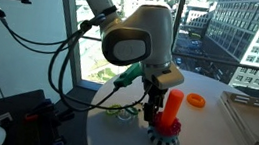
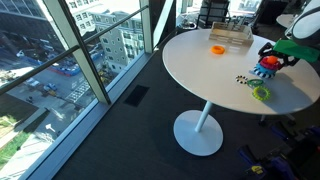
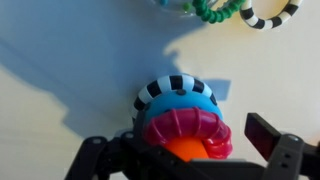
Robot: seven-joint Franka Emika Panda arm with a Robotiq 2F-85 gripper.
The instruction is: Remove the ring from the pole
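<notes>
The orange pole stands on its blue-teal base, seen from above in the wrist view. A red ribbed ring sits around the pole, and a black-and-white striped ring shows at the base's far edge. My gripper is open, its jaws standing wide on either side of the pole and the red ring; the right finger is clear of them. In both exterior views the gripper hangs at the pole, near the table's edge.
An orange ring lies loose on the round white table. A tan tray stands beyond it. A green ring and a striped ring lie near the pole. Windows run along one side.
</notes>
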